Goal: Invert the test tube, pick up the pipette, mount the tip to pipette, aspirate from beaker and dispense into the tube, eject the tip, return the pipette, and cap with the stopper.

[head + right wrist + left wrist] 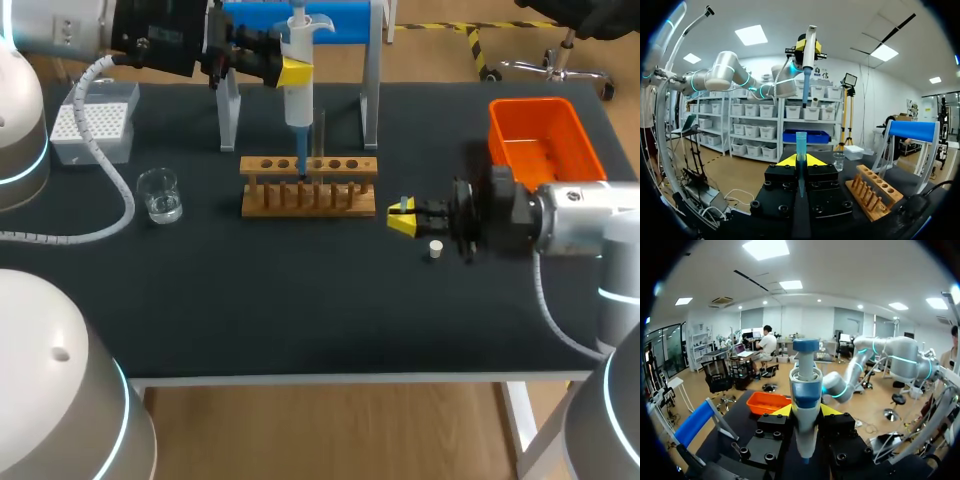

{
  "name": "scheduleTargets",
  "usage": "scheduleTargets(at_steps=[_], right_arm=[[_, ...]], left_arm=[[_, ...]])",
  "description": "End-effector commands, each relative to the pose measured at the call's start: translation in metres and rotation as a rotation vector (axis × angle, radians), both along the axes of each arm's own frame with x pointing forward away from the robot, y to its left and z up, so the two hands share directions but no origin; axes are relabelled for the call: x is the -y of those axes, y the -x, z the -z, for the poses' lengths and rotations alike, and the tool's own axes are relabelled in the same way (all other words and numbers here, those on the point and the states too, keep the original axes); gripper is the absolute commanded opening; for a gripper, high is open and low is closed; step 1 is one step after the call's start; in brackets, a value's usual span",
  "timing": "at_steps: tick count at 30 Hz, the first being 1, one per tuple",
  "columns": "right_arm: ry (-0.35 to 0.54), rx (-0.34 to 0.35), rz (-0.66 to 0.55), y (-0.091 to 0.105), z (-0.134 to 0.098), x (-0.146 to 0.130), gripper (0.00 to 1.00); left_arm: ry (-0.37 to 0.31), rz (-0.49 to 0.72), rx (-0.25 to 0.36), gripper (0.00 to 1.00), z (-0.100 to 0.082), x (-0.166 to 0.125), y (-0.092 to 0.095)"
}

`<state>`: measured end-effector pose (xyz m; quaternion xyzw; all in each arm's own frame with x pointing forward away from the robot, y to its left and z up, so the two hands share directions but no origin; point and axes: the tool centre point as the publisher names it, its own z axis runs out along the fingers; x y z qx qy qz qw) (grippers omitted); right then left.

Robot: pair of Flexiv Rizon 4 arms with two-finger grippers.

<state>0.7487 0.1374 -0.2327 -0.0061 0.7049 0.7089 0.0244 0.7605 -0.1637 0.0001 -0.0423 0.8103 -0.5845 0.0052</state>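
Left gripper (295, 72), at the far middle of the table, is clamping both fingers on the barrel of the pipette (298, 100). The pipette is hanging upright in front of the stand (370, 100), with its blue end (302, 162) pointing down toward the wooden rack (340, 200). Right gripper (402, 219), just right of the rack, is pinching a small blue pipette tip upright between its fingers, which are standing close together on it.

The pipette is looking rigid, fairly light and top-heavy, so a hold on the barrel below the finger rest is likely suiting it best, leaving the plunger free. The beaker (160, 195), at the left, is holding a little clear liquid. It is probably smooth-walled and easy to tip.

The test tube is appearing thin-walled, smooth and slender, so it is likely slippery and breakable. A modest squeeze at mid-length, with the tube kept vertical, seems safest while liquid is going in. The stopper (434, 249) is lying on the table just near of the right gripper, apart from it. Being small and light, it may roll, so its sides are the place to grasp.
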Motion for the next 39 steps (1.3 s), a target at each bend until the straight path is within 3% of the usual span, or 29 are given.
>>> scheduleTargets(at_steps=[1,18,28,39], right_arm=[[-0.001,0.001,-0.002,0.000,0.001,0.001,0.00],[-0.001,0.001,-0.002,0.000,0.001,0.001,0.00],[0.017,-0.010,-0.018,-0.006,-0.004,-0.045,0.00],[0.024,-0.020,-0.007,-0.012,-0.002,-0.075,0.00]], left_arm=[[-0.001,0.001,-0.001,0.00,0.000,-0.001,0.000],[-0.001,0.001,-0.001,0.00,0.000,-0.001,0.000],[-0.001,0.001,-0.001,0.00,0.000,-0.001,0.000],[-0.001,0.001,-0.001,0.00,0.000,-0.001,0.000]])
